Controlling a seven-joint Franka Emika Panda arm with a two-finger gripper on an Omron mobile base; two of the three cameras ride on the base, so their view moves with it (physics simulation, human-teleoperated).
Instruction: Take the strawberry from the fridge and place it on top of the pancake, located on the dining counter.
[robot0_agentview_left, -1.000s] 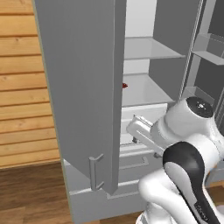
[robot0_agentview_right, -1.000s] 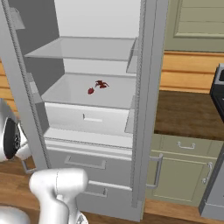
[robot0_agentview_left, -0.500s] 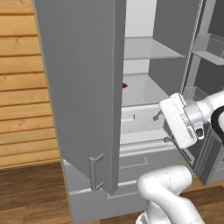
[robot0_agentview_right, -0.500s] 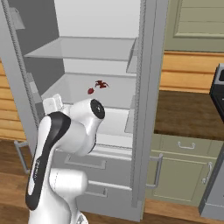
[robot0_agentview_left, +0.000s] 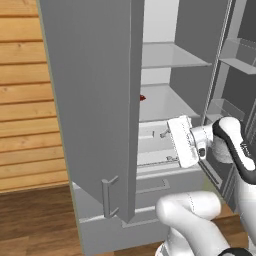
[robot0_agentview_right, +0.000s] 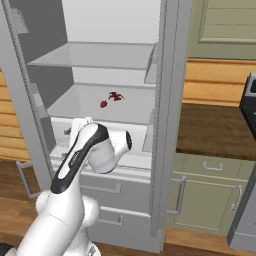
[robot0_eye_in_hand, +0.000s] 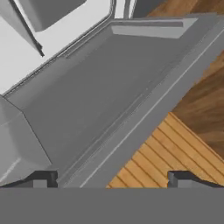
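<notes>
Standing early in the task: fridge door swung open at left, strawberry untouched on the middle shelf, toward the far side. Gripper raised in front of the drawer below that shelf, jaws spread wide, nothing held. Remaining, by judgement: reach in, grasp, withdraw, drive to the counter, set on the pancake.
</notes>
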